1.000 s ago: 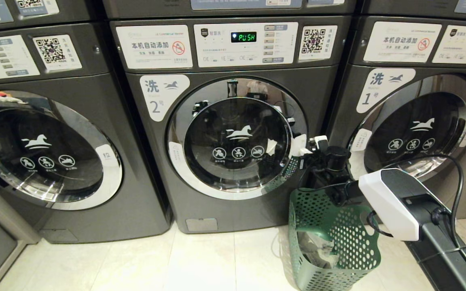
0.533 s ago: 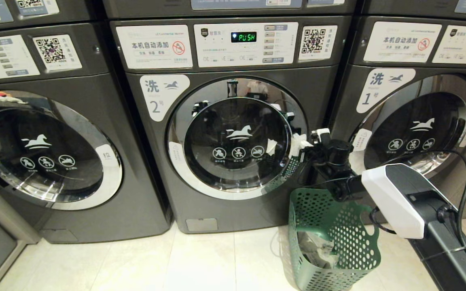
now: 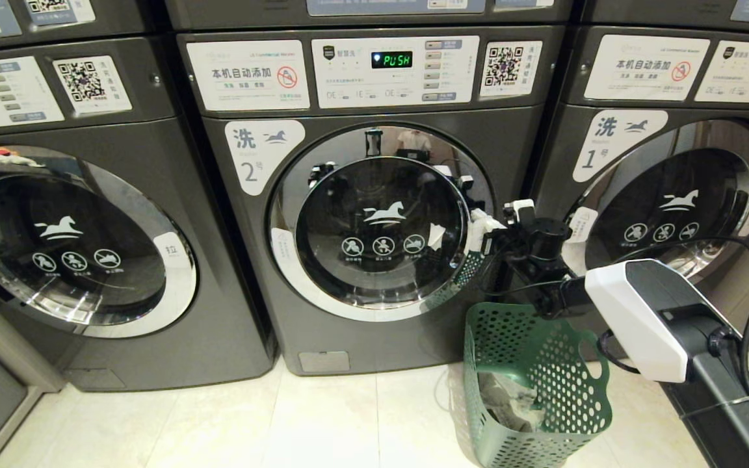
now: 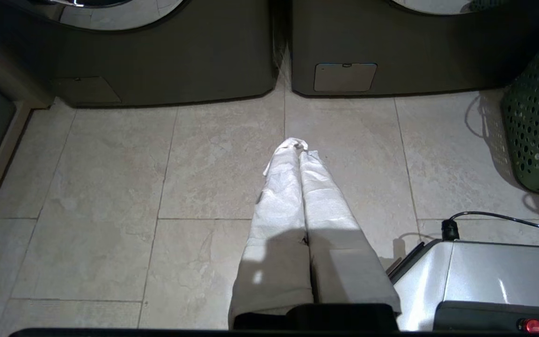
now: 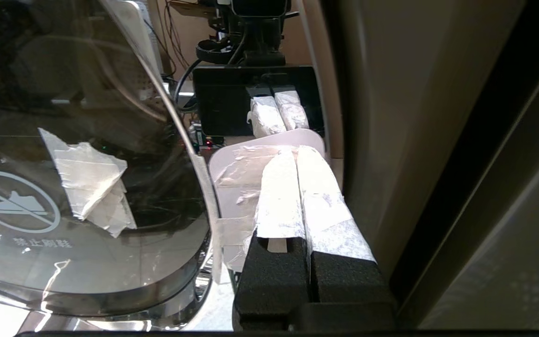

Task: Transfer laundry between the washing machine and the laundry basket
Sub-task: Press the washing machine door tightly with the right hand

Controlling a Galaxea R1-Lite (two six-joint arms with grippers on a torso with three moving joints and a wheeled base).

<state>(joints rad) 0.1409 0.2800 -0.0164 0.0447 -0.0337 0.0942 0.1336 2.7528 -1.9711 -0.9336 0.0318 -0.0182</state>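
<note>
Right gripper point(image 5: 297, 178) pressed together, empty, at pull tab point(image 5: 269, 154) on right edge of washer door point(image 3: 381, 224), door shut. Risk: tips sliding off tab, scraping glass. Laundry basket point(image 3: 534, 383) directly below arm, holding clothes; little clearance. Left gripper point(image 4: 300, 161) closed, empty, over bare floor point(image 4: 110, 187).

Your right hand point(image 3: 486, 229) has climbed from just above the laundry basket point(image 3: 530, 383) rim up along the right edge of washing machine 2's door point(image 3: 381, 224). Its closed fingers point(image 5: 297, 187) now sit against the white handle tab point(image 5: 232, 173) there.
</note>
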